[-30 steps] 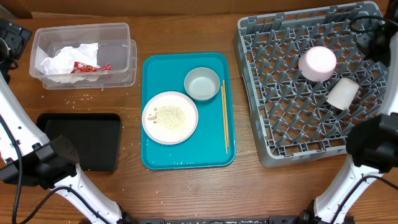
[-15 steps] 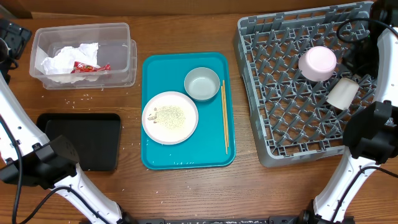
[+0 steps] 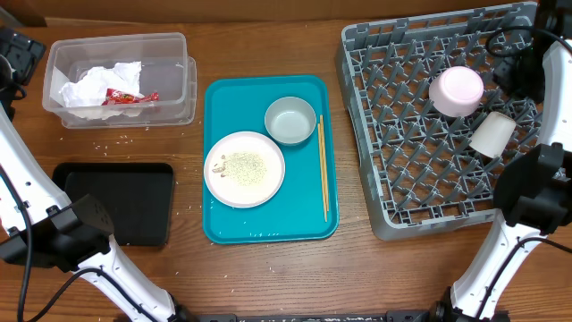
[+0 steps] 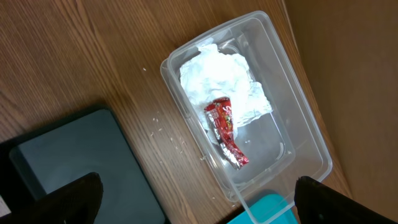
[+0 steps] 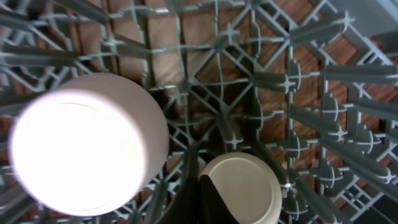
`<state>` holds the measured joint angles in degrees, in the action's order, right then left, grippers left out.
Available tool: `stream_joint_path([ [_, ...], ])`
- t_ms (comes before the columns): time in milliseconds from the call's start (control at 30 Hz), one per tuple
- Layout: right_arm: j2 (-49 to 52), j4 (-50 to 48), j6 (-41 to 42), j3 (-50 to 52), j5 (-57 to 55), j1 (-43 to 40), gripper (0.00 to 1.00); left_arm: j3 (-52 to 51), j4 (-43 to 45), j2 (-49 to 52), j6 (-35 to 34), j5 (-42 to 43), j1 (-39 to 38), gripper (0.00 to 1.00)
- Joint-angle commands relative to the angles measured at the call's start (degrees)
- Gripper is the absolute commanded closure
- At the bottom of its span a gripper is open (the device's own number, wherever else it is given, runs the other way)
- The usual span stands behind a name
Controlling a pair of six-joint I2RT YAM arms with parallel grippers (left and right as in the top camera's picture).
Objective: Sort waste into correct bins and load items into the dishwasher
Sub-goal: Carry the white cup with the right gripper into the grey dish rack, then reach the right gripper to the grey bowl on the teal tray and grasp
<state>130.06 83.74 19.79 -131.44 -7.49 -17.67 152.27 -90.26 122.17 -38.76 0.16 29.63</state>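
Note:
The clear tub [image 3: 170, 63] at the far left holds the crumpled white napkin [image 3: 94, 85] and the red wrapper [image 3: 131, 97]. In front of it lies the black tray [image 3: 116, 201]. A pinkish-white plate [image 3: 259, 183] carries rice grains [image 3: 243, 165], beside a round bowl [image 3: 290, 121] and chopsticks [image 3: 323, 167]. In the grey dish rack [image 3: 411, 170] a pinkish dish [image 3: 457, 90] sits upside down next to the white cup [image 3: 492, 133]. My left gripper [image 4: 199, 205] hangs open high above the tub [image 4: 292, 134]. My right gripper [image 5: 214, 199] is shut and empty, just over the cup [image 5: 249, 186].
The plate, bowl and chopsticks lie on a teal serving tray [image 3: 228, 107] in the middle. Loose rice crumbs [image 3: 125, 139] dot the wood between the tub and the black tray. The rack fills the right side of the table, and my right arm reaches over its far right corner.
My right arm has shifted a little over the rack's far right corner. Its jaws stay shut. The left arm and all the objects are where they were.

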Motion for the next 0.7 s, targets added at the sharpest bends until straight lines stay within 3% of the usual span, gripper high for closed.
stream_joint_path([
  [0, 2.08, 1.53, -0.52, 0.26, -0.39, -0.5, 0.96, -0.02, 0.09, 0.33, 1.09, -0.59, -0.39, 0.0],
  [267, 2.08, 3.52, -0.55, 0.68, -6.01, -0.96, 0.96, -0.02, 0.09, 0.33, 1.09, -0.59, -0.39, 0.0],
  [667, 2.08, 10.78, -0.52, 0.68, -1.55, -1.36, 0.96, -0.02, 0.09, 0.33, 1.09, -0.59, -0.39, 0.0],
])
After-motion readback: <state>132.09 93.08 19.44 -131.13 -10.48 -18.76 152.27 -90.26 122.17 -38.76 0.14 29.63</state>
